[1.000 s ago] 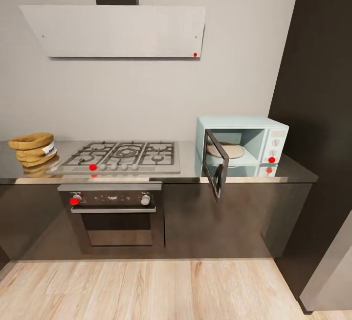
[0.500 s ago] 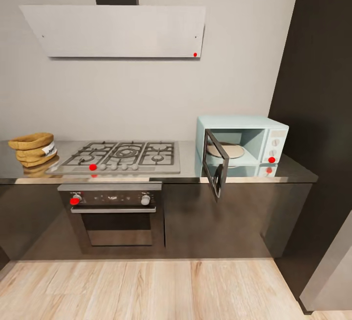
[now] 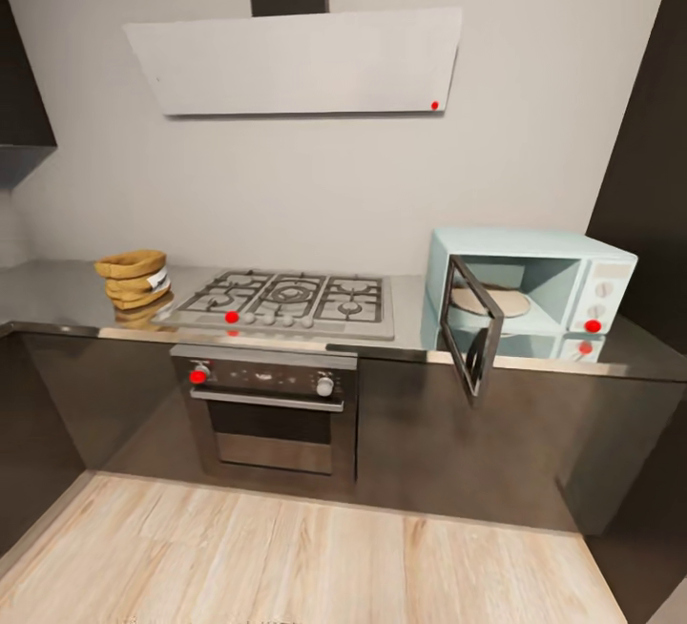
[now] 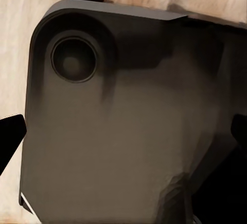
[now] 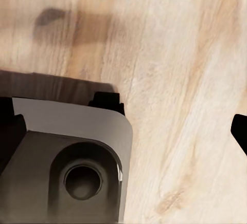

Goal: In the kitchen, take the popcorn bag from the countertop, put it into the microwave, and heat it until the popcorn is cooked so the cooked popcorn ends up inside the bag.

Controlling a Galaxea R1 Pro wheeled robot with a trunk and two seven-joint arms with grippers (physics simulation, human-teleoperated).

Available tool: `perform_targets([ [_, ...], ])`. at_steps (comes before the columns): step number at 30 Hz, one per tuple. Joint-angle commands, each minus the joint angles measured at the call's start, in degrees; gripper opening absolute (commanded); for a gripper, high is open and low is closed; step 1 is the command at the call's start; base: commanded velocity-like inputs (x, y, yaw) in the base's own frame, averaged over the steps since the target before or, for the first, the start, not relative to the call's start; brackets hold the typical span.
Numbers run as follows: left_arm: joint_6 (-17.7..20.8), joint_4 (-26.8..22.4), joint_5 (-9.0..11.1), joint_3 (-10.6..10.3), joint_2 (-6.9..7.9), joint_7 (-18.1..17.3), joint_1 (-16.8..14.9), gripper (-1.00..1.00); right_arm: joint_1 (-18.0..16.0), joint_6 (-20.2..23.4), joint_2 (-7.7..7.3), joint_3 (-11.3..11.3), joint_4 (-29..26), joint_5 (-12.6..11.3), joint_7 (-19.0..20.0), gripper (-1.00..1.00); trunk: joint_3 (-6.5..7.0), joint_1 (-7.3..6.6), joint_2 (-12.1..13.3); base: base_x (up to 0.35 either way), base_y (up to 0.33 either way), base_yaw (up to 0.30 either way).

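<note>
The tan-brown popcorn bag [image 3: 134, 279] stands upright on the grey countertop [image 3: 57, 298], left of the hob. At the countertop's right end sits the mint-blue microwave [image 3: 599, 266], its dark glass door [image 3: 474, 326] swung open toward me and a round plate [image 3: 496, 301] inside. No popcorn bits can be seen. In the left wrist view my left gripper [image 4: 123, 131] is open, its black fingertips [image 4: 10, 137] far apart at the picture's edges. My right gripper [image 5: 123, 126] is likewise open over the wooden floor [image 5: 180, 54]. Both hang low, far from the countertop.
A gas hob [image 3: 291, 300] with black grates lies between bag and microwave, a built-in oven [image 3: 272, 409] beneath it and a hood [image 3: 296, 61] above. A tall dark cabinet [image 3: 654, 166] stands right of the microwave. Wooden floor [image 3: 286, 557] lies before the cabinets. My dark base [image 4: 128, 172] sits below the left gripper.
The whole head view has shifted, so the camera has moved: the counter now sits further right and looks slightly turned. Bag, microwave and door hold their places.
</note>
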Motion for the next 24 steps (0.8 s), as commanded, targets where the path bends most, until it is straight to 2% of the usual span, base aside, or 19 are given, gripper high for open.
perform_targets([
  [1,-0.1,0.0,0.4,0.0,0.01,0.0,0.0,1.00,0.2,-0.3,0.11,-0.5,0.2,0.4,0.0,1.00,-0.05,0.00,0.0,0.000,0.000,0.299],
  [4,-0.1,0.0,0.4,0.0,0.05,0.1,0.0,1.00,0.9,-0.5,0.42,-0.5,0.2,2.3,-0.4,1.00,-0.05,0.00,0.0,0.000,0.000,0.300],
  [6,-0.1,0.0,0.4,0.0,0.06,0.1,0.0,1.00,0.9,-0.5,0.44,-0.5,0.2,2.6,-0.8,1.00,-0.05,0.00,0.0,0.000,0.000,0.300],
  [24,-0.2,0.0,1.6,0.0,0.04,0.1,0.0,1.00,0.9,-1.1,0.35,-0.6,0.2,2.6,-4.0,1.00,-0.05,0.00,0.0,0.000,0.000,0.300],
])
